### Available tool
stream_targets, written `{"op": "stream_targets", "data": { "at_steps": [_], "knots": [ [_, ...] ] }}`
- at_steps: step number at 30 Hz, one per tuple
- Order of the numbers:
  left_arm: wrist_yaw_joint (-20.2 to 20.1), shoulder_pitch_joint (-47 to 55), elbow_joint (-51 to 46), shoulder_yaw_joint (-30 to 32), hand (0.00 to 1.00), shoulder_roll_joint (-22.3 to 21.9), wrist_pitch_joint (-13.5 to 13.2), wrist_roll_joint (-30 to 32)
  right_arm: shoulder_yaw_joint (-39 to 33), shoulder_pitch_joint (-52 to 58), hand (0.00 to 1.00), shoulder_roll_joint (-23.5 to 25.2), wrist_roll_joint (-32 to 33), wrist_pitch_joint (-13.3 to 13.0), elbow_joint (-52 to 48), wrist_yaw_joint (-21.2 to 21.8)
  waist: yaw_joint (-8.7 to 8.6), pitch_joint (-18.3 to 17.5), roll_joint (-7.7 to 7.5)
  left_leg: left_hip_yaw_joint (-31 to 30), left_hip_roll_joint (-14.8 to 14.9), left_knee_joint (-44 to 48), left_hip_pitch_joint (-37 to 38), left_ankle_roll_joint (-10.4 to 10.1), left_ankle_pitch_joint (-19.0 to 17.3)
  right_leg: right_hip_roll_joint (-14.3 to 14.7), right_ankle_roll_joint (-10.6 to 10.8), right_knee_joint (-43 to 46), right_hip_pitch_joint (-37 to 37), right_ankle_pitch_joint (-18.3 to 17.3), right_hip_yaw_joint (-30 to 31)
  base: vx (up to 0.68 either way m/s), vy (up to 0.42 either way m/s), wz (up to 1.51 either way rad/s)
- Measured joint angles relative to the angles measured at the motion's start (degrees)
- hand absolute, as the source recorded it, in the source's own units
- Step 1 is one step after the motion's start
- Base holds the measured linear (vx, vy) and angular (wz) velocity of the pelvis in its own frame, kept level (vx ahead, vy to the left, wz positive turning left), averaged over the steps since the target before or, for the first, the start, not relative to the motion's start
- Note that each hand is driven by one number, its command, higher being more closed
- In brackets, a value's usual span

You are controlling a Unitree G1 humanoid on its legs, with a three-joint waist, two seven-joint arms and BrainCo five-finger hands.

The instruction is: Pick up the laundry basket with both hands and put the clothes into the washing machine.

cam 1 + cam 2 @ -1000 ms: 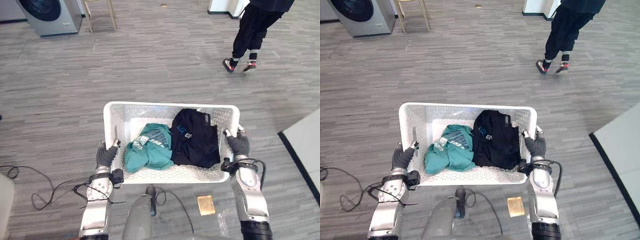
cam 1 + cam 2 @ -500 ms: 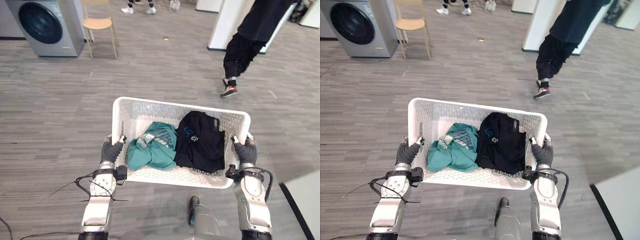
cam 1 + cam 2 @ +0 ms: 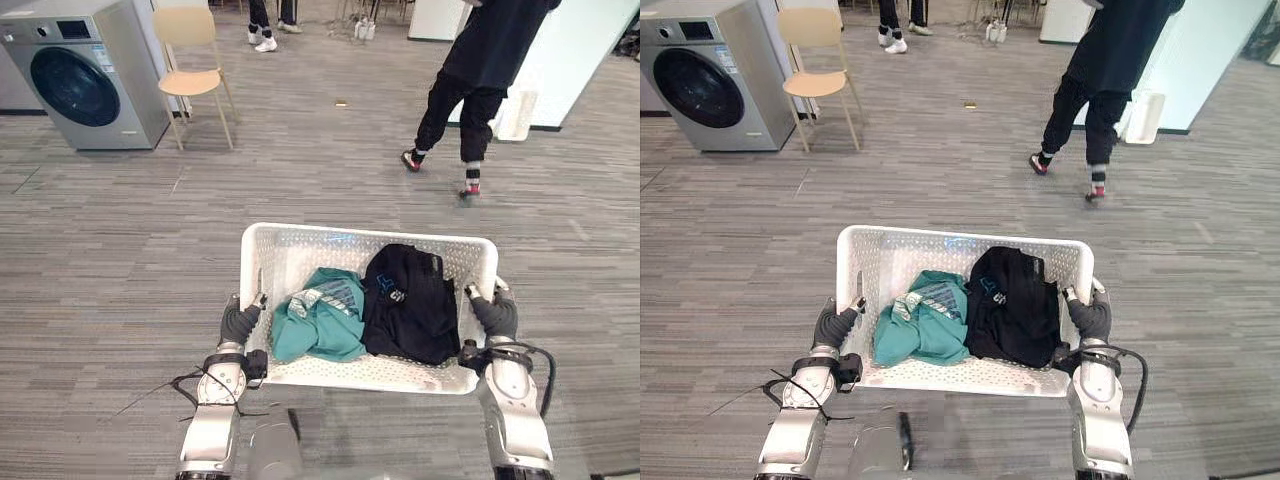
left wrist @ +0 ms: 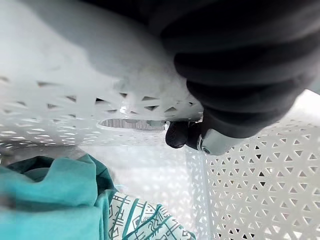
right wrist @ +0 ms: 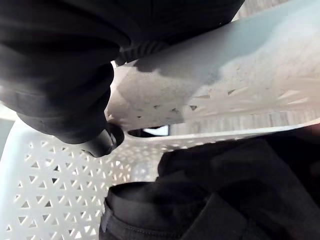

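White laundry basket [image 3: 360,232] hung between left hand [image 3: 238,323] and right hand [image 3: 497,316], both clenched on its rims; a level carry to the washing machine [image 3: 85,80] looked wisest.

Open lab-like hall, grey wood-look plank floor [image 3: 120,230], silver front-loading washing machine [image 3: 75,80] and pale wooden chair [image 3: 190,82] well ahead of the left hand [image 3: 240,322], person in dark clothes [image 3: 472,85] walking beyond the right hand [image 3: 495,315].
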Motion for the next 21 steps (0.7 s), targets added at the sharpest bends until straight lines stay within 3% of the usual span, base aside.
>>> {"op": "stream_targets", "data": {
  "at_steps": [1, 2, 3, 4, 5, 6, 8, 9, 11, 13, 14, 15, 16, 17, 18, 20, 21],
  "knots": [
    [0.24, -0.04, 0.75, 0.21, 1.00, 1.01, 0.02, 0.08, 0.15, -1.05, 1.00, 0.98, -0.05, -0.01, 3.00, -0.11, 1.28, -0.16, -2.17, 0.43, -2.70, 0.71, 2.53, 2.25, 2.33, -1.96, -0.69, 0.52, 1.29, -2.18, 2.61, 0.51, 0.188, -0.44],
    [0.40, -0.05, 0.97, 0.55, 1.00, 1.38, 0.02, 0.09, 0.20, -1.44, 1.00, 1.50, -0.09, -0.01, 3.58, -0.18, 1.05, -0.41, -2.93, 0.33, -3.65, 2.38, 2.28, 2.42, 0.00, -2.59, -1.37, 1.11, 1.67, -2.39, 3.03, 0.56, 0.177, -0.26],
    [0.50, -0.24, 1.15, 1.29, 1.00, 1.14, 0.03, 0.08, 0.49, -3.13, 1.00, 1.06, -0.22, -0.13, 4.95, 0.03, 0.67, -0.16, -2.58, 0.35, -3.85, 7.49, 1.33, 4.27, -3.96, -3.35, 0.00, 8.53, -0.62, -1.68, 4.54, 0.59, 0.213, 0.01],
    [0.71, -0.41, 1.42, 1.18, 1.00, 1.73, 0.03, 0.10, 0.37, -4.18, 1.00, 1.53, -0.19, -0.23, 6.92, 0.05, 0.85, 0.18, -3.74, 1.40, -4.93, 9.56, 3.01, 5.55, -6.71, -5.10, 4.06, 21.06, -4.37, 0.12, 4.99, 0.60, 0.223, 0.03],
    [0.86, -0.68, 1.70, 0.86, 1.00, 2.39, 0.04, 0.10, 0.06, -4.41, 1.00, 1.93, -0.20, -0.24, 7.47, 0.05, 0.75, 0.50, -4.69, 2.22, -5.90, 9.82, 4.41, 6.33, -7.89, -6.84, 9.05, 28.02, -6.82, 2.58, 5.03, 0.56, 0.212, 0.15],
    [1.30, -0.98, 1.74, -0.05, 1.00, 3.65, 0.17, 0.14, -0.24, -4.70, 1.00, 2.26, -0.10, -0.29, 8.52, 0.04, 0.65, 0.52, -5.95, 3.11, -7.34, 10.15, 6.82, 7.92, -10.03, -9.37, 15.50, 39.90, -11.73, 9.00, 5.90, 0.53, 0.097, 0.19],
    [1.46, -1.11, 1.29, -0.21, 1.00, 4.00, 0.32, 0.70, -0.64, -4.33, 1.00, 2.75, 1.43, -0.33, 8.72, 0.14, 0.64, 1.15, -4.86, 3.10, -7.35, 8.81, 13.04, 9.03, -12.08, -9.32, 14.73, 53.66, -19.51, 10.91, 5.48, 0.64, 0.043, 0.08],
    [1.43, -1.11, 1.29, -0.22, 1.00, 4.00, 0.35, 0.84, -0.64, -4.02, 1.00, 2.82, 1.98, -0.35, 8.67, 0.14, 0.60, 1.18, -4.64, 3.11, -7.30, 7.43, 15.12, 9.02, -12.08, -9.31, 14.22, 53.96, -20.51, 10.73, 5.02, 0.55, -0.016, 0.00],
    [1.35, -1.12, -0.44, -0.42, 1.00, 3.99, 0.33, 1.12, -0.56, -2.69, 1.00, 2.80, 3.10, -1.13, 6.24, 0.15, 0.20, 1.24, -3.81, 3.09, -5.80, 2.52, 21.36, 8.73, -12.12, -9.41, 9.16, 47.22, -23.92, 8.33, 3.52, 0.40, -0.069, 0.03],
    [1.33, -1.12, -2.53, -0.49, 1.00, 3.98, 0.30, 1.11, -0.57, -1.96, 1.00, 2.80, 3.03, -2.02, 3.79, 0.03, -0.74, 1.26, -3.60, 3.03, -3.98, 1.55, 22.92, 7.60, -12.47, -9.78, 7.34, 39.90, -25.61, 7.41, 2.63, 0.30, -0.139, 0.17],
    [1.38, -1.16, -3.57, -0.48, 1.00, 3.96, -0.09, 1.07, -0.58, -1.64, 1.00, 2.83, 2.90, -2.54, 2.29, -0.12, -1.23, 1.08, -3.21, 3.02, -2.21, 1.22, 23.83, 5.10, -13.36, -10.91, 5.56, 29.84, -26.00, 7.93, 1.38, 0.32, -0.199, 0.19],
    [1.39, -1.16, -3.60, -0.48, 1.00, 3.95, -0.16, 1.06, -0.58, -1.56, 1.00, 2.83, 2.90, -2.56, 2.12, -0.13, -1.25, 0.93, -3.22, 3.08, -1.90, 1.26, 23.87, 4.64, -13.55, -11.18, 4.96, 27.76, -26.01, 8.32, 1.12, 0.38, -0.273, 0.13],
    [1.39, -1.16, -3.61, -0.46, 1.00, 3.98, -0.26, 1.02, -0.48, -1.00, 1.00, 2.98, 2.85, -2.61, 1.47, -0.17, -1.34, -0.29, -4.52, 3.02, -1.44, 1.83, 23.98, 2.64, -14.50, -12.01, 2.07, 17.93, -25.44, 12.93, -0.10, 0.34, -0.276, 0.08],
    [1.46, -1.17, -3.29, -0.44, 1.00, 3.91, -0.26, 1.03, -0.22, -0.06, 1.00, 3.72, 2.35, -2.80, 1.00, -0.61, -1.37, -1.99, -6.75, 2.84, -1.72, 2.40, 24.49, -0.48, -16.59, -12.26, 2.84, 10.92, -24.16, 20.69, 1.11, 0.35, -0.303, 0.08],
    [1.43, -1.17, -2.73, -0.54, 1.00, 3.40, -0.26, 1.01, -0.20, 0.12, 1.00, 3.46, 2.27, -2.98, 1.08, -0.98, -1.51, -2.33, -6.12, 2.13, -0.78, 2.41, 24.93, -1.26, -17.61, -11.23, 4.97, 9.71, -22.90, 19.02, 1.15, 0.33, -0.265, -0.18],
    [1.42, -1.02, -1.97, -1.33, 1.00, 1.87, -0.20, 1.04, -0.31, 0.45, 1.00, 1.63, 1.74, -2.57, 1.15, -1.25, -0.70, -2.87, -2.33, 2.59, 3.31, 0.24, 25.81, -2.45, -17.36, -6.87, 5.04, 3.28, -20.05, 18.59, 0.37, 0.25, -0.202, -0.39],
    [1.38, -1.02, -1.95, -1.56, 1.00, 1.67, -0.20, 1.04, -0.47, 0.47, 1.00, 1.34, 1.74, -2.51, 1.14, -1.28, -0.97, -3.02, -1.65, 2.69, 3.67, -0.82, 26.11, -2.77, -17.15, -6.31, 4.97, 2.38, -19.78, 18.64, 0.18, 0.19, -0.164, -0.25]
  ]
}}
